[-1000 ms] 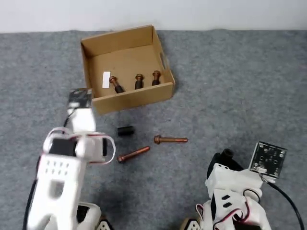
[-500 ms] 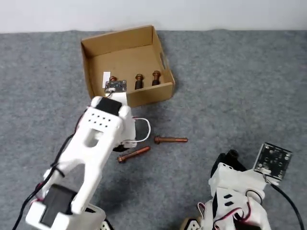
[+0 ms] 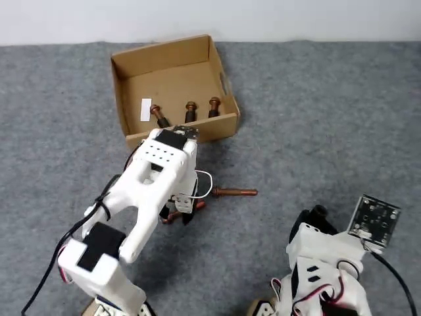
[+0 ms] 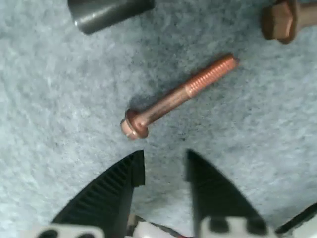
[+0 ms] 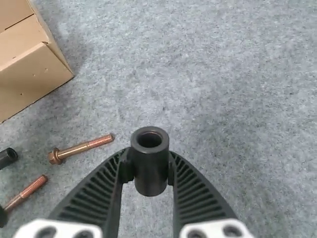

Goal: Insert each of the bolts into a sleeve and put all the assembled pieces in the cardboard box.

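Observation:
A copper bolt [image 4: 178, 96] lies on the grey carpet just ahead of my left gripper [image 4: 164, 161], which is open and hovers low over it. In the high view the left arm covers most of this bolt [image 3: 172, 215]. A second bolt [image 3: 233, 192] lies to its right. A loose black sleeve [image 4: 106, 10] rests beyond the first bolt. My right gripper [image 5: 148, 163] is shut on another black sleeve [image 5: 149, 158], held upright near the table's front right [image 3: 314, 215]. The cardboard box [image 3: 164, 49] at the back holds three assembled pieces [image 3: 190, 110].
The box's near wall [image 3: 197, 130] stands right behind the left arm's wrist. In the right wrist view the box corner [image 5: 29, 64] and both loose bolts [image 5: 79, 148] lie ahead on the carpet. Bare carpet stretches to the right of the box.
The left arm swung from the left side across to the middle and came down over the nearer bolt, covering the loose sleeve in the high view. The right arm barely shifted.

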Available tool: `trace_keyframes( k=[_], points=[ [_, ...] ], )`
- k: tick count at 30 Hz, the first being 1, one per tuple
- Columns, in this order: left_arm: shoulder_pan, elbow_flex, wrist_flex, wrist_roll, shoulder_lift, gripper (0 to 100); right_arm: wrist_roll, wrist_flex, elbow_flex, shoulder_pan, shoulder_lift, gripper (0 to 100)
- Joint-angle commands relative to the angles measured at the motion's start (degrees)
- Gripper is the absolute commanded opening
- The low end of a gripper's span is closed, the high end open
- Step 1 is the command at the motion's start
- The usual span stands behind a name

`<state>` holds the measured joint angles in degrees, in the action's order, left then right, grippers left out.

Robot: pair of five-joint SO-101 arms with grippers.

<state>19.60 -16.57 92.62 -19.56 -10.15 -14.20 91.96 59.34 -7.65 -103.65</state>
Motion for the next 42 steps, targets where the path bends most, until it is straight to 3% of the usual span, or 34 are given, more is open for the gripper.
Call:
trace_keyframes(
  k=[1, 11, 18, 28, 35, 42],
  points=[
    [-0.2, 2.9, 0.3, 5.7, -1.8, 21, 0.7, -1.5, 0.1, -0.5, -0.2, 0.8],
    [-2.4, 3.1, -10.9, 12.0, -6.1, 21, 0.7, -1.8, 0.3, -0.5, -0.2, 0.8],
    [-3.6, 3.3, -13.3, 13.8, -6.2, 21, 0.7, -1.8, 0.4, -0.5, -0.1, 0.8],
    [0.8, 18.7, 8.1, 13.6, -1.6, 21, 0.8, -2.4, 1.1, -0.4, -0.2, 0.8],
    [6.9, 9.3, 7.4, 13.6, -0.8, 0, 0.8, -2.4, 1.1, -0.4, -0.2, 0.8],
    [4.3, 6.2, 5.6, 9.7, -10.8, 1, 0.8, -2.4, 1.1, -0.4, -0.2, 0.8]
  ],
)
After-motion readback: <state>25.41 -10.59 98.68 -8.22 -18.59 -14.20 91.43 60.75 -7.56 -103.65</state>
